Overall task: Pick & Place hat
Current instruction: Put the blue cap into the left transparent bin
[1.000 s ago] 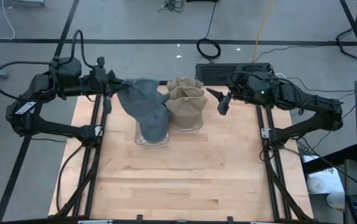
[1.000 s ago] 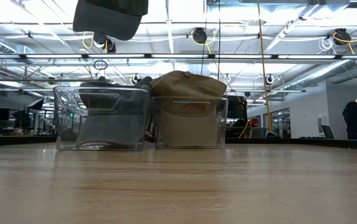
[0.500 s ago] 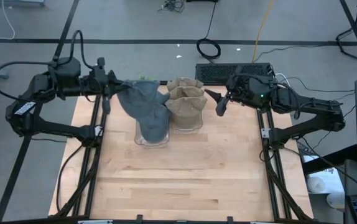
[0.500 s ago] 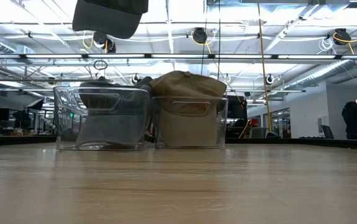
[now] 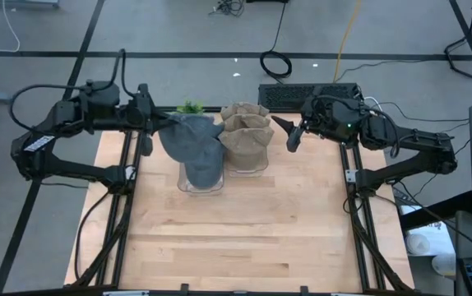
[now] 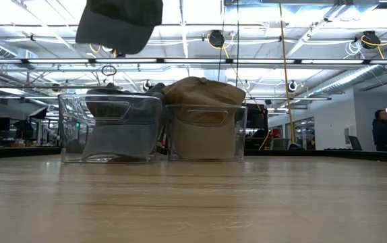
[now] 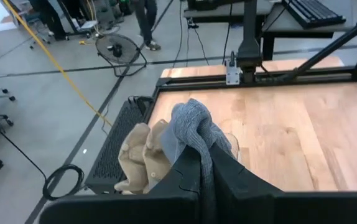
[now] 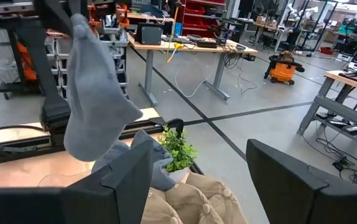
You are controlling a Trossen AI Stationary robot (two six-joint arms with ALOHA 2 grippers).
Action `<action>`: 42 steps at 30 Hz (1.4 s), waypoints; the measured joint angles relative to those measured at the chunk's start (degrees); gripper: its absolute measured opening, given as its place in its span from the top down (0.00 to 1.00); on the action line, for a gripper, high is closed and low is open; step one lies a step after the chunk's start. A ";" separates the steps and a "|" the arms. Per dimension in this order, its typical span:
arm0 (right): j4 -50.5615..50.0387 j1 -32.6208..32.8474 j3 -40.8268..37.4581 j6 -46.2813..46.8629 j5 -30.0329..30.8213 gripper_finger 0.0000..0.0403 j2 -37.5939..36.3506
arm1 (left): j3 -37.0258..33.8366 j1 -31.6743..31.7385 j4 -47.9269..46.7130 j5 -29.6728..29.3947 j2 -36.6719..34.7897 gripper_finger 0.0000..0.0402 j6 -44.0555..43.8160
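A grey hat (image 5: 193,144) hangs in the air above the left clear bin (image 6: 109,128), with my left gripper (image 5: 160,123) shut on it at the table's far left. In the low view the grey hat (image 6: 119,23) shows well above the bin's rim. The right clear bin (image 6: 207,131) holds stacked tan hats (image 5: 244,131). My right gripper (image 5: 289,134) stands open just right of the tan hats, level, with nothing between its fingers. My left gripper pinches a bunched fold of the grey hat's cloth (image 7: 197,134) between its two fingers. The fingers come from the table's left, slanting slightly down. The hat hangs below and beyond the fingers (image 7: 228,171), slack and clear of the bin.
A small green plant (image 5: 191,107) stands behind the bins at the table's far edge. Dark cloth (image 6: 106,91) shows at the left bin's rim. A black mesh-sided box lies beyond the far edge. Bare wood (image 5: 244,238) lies nearer than the bins.
My left gripper has edged toward the table's right with the grey hat. The hat has swung along with it, tilting a little, and has uncovered the green plant behind the bins.
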 joint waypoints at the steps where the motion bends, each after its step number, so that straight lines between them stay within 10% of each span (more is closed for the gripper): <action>1: -0.04 -0.20 0.00 0.02 -0.01 0.40 0.03 | -0.45 0.04 0.12 0.00 -0.02 0.99 -0.04; 42: -0.02 -2.80 -2.27 -3.64 0.02 0.40 0.05 | -45.30 -7.64 34.06 -1.76 -13.90 0.99 -13.53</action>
